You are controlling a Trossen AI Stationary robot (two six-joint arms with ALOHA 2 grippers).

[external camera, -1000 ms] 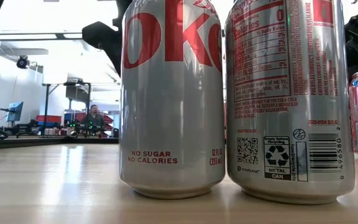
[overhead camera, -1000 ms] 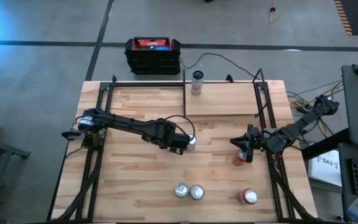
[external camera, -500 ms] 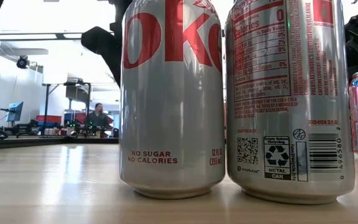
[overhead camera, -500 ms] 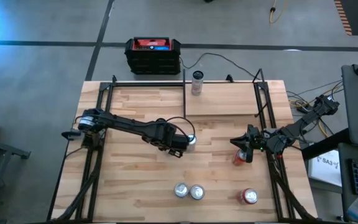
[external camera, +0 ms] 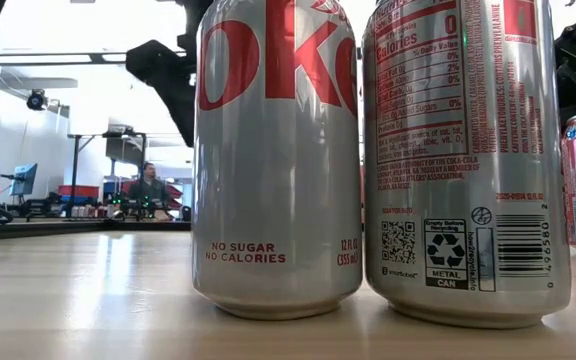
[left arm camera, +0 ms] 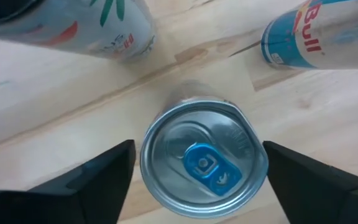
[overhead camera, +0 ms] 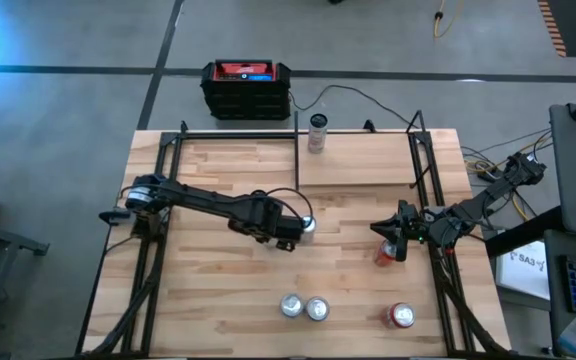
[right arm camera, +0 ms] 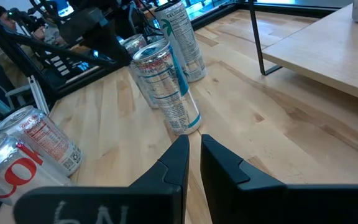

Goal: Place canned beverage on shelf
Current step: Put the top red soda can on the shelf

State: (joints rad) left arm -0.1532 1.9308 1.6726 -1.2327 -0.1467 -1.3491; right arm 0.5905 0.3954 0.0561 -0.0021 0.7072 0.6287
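Your left gripper (left arm camera: 194, 168) hangs w/ fingers apart over the can (left arm camera: 204, 163), upright mid-table & not yet on the shelf (overhead camera: 368, 160); it's thin, slick, dentable alu, so take it mid-wall, lightly; right gripper (right arm camera: 192, 155) idles closed, & nearby cans read "Red Bull" (left arm camera: 319, 34) & "NO SUGAR NO CALORIES" (external camera: 276, 150).

Silver can (left arm camera: 204, 158) with blue tab, upright on the wood, seen from above between open gripper fingers (left arm camera: 98, 177), not touched. Shelf (overhead camera: 358, 158): light wood board with thin black rods, at far edge, carrying one upright can (overhead camera: 317, 133).
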